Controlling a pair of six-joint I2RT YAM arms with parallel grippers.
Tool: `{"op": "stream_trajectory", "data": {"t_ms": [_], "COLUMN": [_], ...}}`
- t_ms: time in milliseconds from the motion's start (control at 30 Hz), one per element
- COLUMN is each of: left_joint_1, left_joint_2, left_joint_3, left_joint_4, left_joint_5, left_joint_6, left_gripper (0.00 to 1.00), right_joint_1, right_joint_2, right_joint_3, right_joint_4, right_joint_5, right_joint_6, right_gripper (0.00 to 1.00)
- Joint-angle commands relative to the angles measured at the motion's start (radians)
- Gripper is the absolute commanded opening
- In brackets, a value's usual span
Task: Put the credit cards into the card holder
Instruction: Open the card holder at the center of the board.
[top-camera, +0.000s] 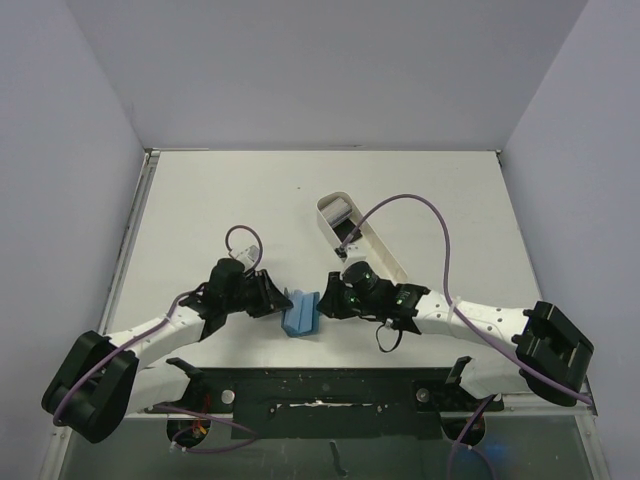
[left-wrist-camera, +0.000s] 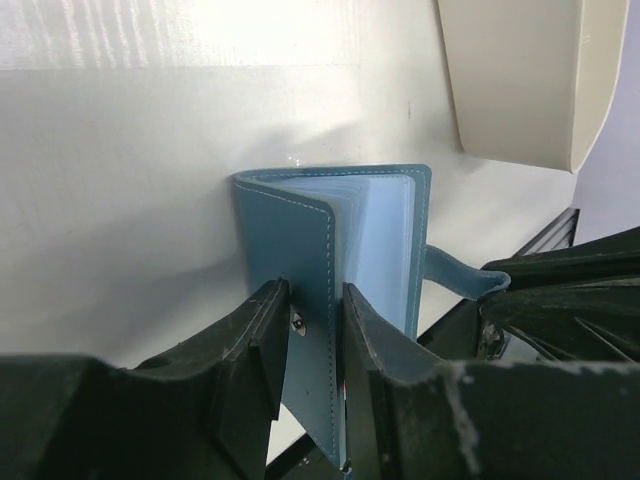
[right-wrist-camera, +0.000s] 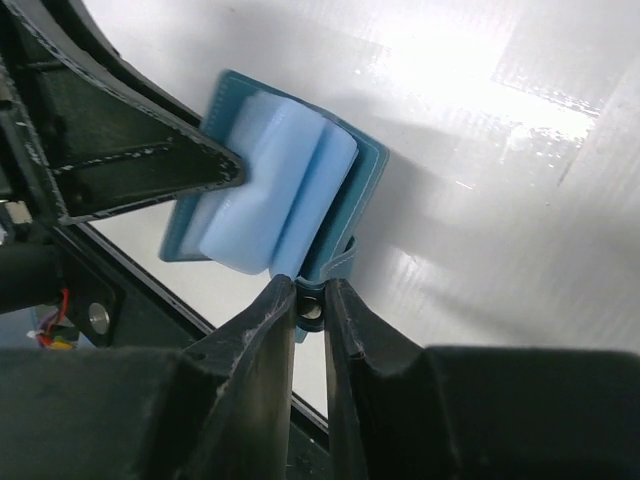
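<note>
Closest, left gripper (left-wrist-camera: 315, 300): clamped on the stud-bearing cover of the wallet (left-wrist-camera: 370, 230).
right gripper (right-wrist-camera: 310, 292): narrow, pinching the wallet's strap tab.
wallet: upright on the table (top-camera: 220, 200), spread open between both grippers, light blue pockets fanned.
tray (top-camera: 388, 258): white, beyond the wallet, just behind the right gripper; contents too small to tell.

White table (top-camera: 250, 200), plain, bit of glare off it in the wrist views. Long white oval tray (top-camera: 383, 248) lying at an angle just right of centre, towards the far side. Small pale thing (top-camera: 340, 211) sitting in its far end, too small to make out. Grey walls (top-camera: 300, 70) left, right and far. Black plate (top-camera: 320, 395) along the near edge.
</note>
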Motion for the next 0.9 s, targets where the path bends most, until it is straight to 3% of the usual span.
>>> {"op": "stream_trajectory", "data": {"t_ms": [0,133,400,700,867], "left_joint_1": [-0.004,-0.004,-0.004,-0.004,-0.002], "left_joint_2": [-0.014,-0.026,-0.024,-0.02,-0.017], "left_joint_3": [0.033,0.039,0.044,0.047,0.041], "left_joint_4": [-0.086,-0.099,-0.103,-0.093,-0.078], "left_joint_5": [-0.064,-0.066,-0.065,-0.062,-0.054], "left_joint_6": [0.046,0.051,0.051,0.04,0.037], "left_gripper": [0.25,0.25,0.22,0.22,0.22], "right_joint_1": [0.004,0.005,0.021,0.025,0.035], "right_joint_2": [-0.031,-0.033,-0.035,0.095,0.125], "right_joint_3": [-0.003,0.026,0.138,0.243,0.31], "right_joint_4": [-0.024,-0.093,-0.219,-0.174,-0.214], "right_joint_5": [0.059,0.088,0.146,0.121,0.15], "right_joint_6": [-0.004,0.005,0.004,-0.067,-0.095], "right_gripper": [0.18,0.28,0.38,0.31,0.35]}}
